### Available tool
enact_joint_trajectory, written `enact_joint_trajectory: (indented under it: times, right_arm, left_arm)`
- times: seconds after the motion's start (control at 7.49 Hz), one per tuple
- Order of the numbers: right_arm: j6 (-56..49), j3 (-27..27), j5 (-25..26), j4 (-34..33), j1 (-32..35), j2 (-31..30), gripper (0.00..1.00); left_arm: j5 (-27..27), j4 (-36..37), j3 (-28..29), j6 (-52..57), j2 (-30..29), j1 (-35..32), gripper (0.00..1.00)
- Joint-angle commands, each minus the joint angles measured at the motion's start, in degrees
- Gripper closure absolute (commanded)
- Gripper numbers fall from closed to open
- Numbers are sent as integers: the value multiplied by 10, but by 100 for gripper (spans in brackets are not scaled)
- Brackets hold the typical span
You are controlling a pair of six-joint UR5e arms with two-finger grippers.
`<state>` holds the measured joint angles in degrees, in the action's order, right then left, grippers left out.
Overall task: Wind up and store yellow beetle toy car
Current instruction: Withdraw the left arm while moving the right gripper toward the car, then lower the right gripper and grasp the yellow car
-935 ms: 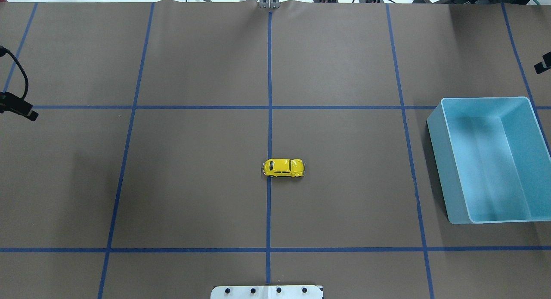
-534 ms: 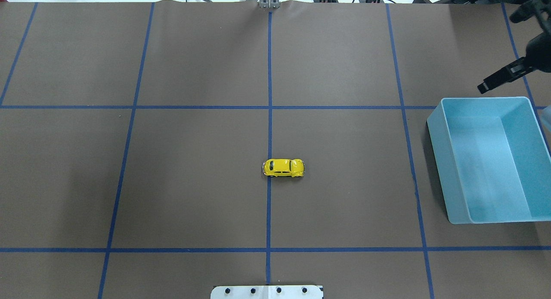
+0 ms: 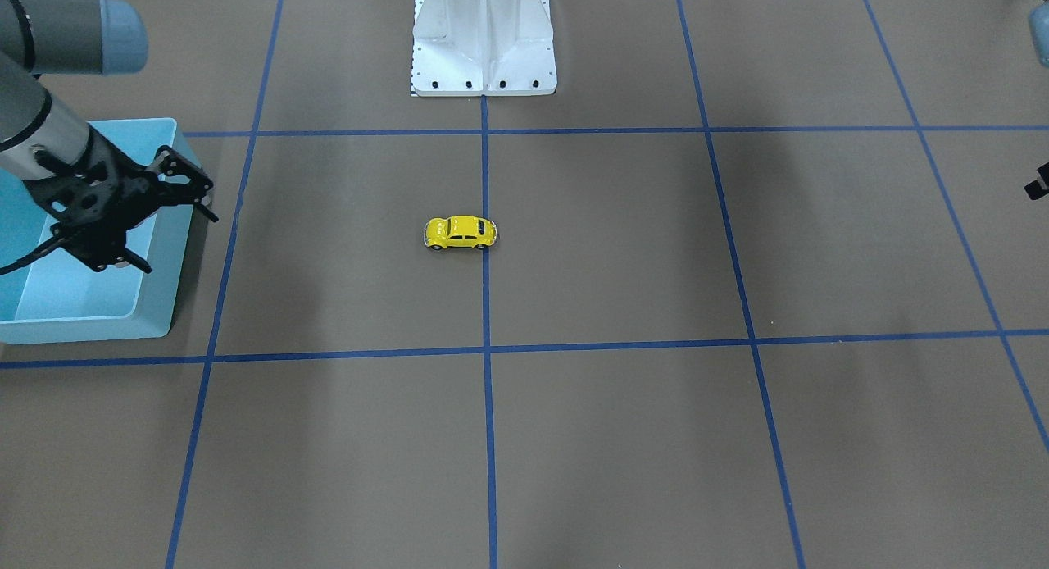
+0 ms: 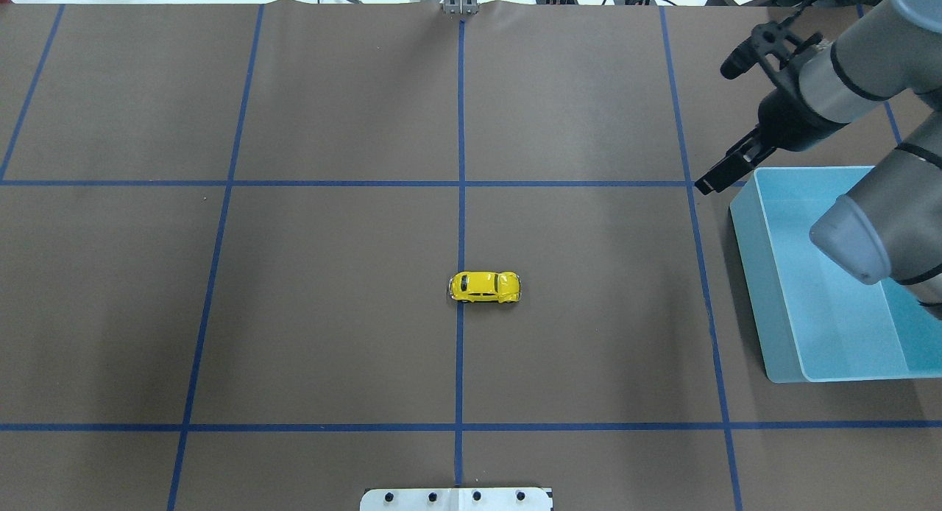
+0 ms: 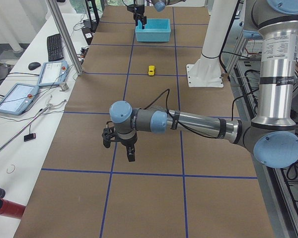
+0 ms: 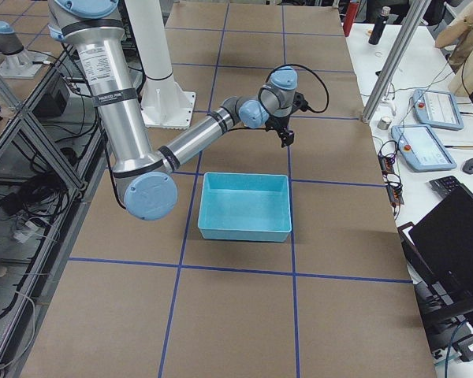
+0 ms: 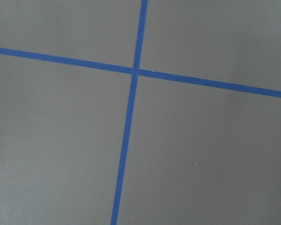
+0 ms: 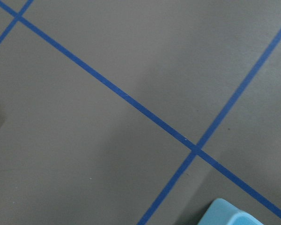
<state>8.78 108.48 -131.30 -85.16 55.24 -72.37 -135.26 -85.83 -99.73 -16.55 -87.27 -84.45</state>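
The car [image 4: 484, 286] sits on its wheels on the mat [image 4: 331, 312] in the middle of the table. One end lies over the centre tape [image 4: 460, 128], and nothing touches it. It is well apart from both my grippers. In the right side view I cannot find it at all.

My right gripper [image 4: 717, 127] is spread wide and holds nothing. It hangs near the corner of the bin [image 4: 751, 275] on the car's side. From overhead its lower fingertip looks just outside that corner, but from the front it overlaps the bin wall, so I cannot tell which is true. My right arm [image 4: 854, 231] covers part of the bin overhead, and the frame edge cuts off the rest. My right wrist view gives only mat, tape, one pale-blue corner of the bin at the bottom edge and a sliver of the car at the left edge.

My left gripper [image 5: 119, 149] shows properly only in the left side view, pointing down over the mat. In the front view just a black scrap [image 3: 1037, 184] of it pokes in at the edge. I cannot tell whether it is spread or closed. My left wrist view shows only mat and crossing tape.
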Motion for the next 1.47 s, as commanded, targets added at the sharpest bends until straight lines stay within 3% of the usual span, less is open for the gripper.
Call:
enact_joint_trajectory:
  times: [0.0, 0.27, 0.53, 0.8, 1.07, 1.34]
  right_arm:
    - [-17, 2, 6, 1, -70, 39, 0]
    - [-19, -26, 136, -3, -160, 111, 0]
    - [-19, -47, 173, 1, -212, 141, 0]
    - [-22, -80, 254, 5, -268, 161, 0]
    - [-41, -209, 265, 139, -277, 188, 0]
    - [-44, -251, 255, 142, -282, 231, 0]
  left_arm:
    - [1, 7, 15, 52, 14, -32, 0]
    - [2, 6, 23, 92, 15, -48, 0]
    - [5, 3, 29, 93, 14, -47, 0]
    - [3, 5, 26, 92, 13, -46, 0]
    - [3, 4, 28, 92, 13, -46, 0]
    - [6, 4, 30, 93, 14, -47, 0]
